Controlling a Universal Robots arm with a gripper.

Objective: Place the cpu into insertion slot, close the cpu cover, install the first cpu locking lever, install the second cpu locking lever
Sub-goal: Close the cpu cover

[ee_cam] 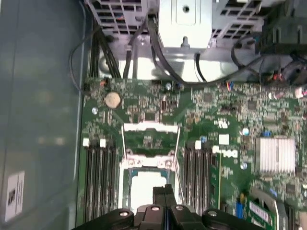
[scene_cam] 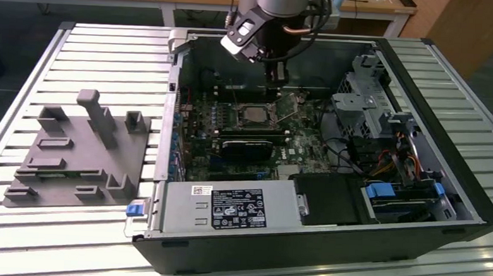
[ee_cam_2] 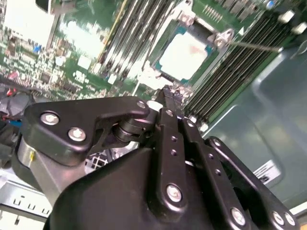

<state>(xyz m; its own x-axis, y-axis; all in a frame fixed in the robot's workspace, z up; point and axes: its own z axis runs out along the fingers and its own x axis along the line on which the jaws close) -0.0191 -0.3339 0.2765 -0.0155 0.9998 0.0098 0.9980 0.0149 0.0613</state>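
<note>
Arm's black gripper (scene_cam: 274, 86), jaws pinched together (nothing btwn them), hangs just beyond small silvery-grey square cpu (scene_cam: 249, 115) seated on green motherboard (ee_cam: 216, 124).

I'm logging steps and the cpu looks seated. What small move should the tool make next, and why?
Probably ease the tool toward the raised cpu cover to tip it down: the cpu sits in its socket, and the cover stands open beyond the tool.

Silvery metal cpu (ee_cam_2: 184, 56), matt black pincer (ee_cam_2: 168, 92)
</note>
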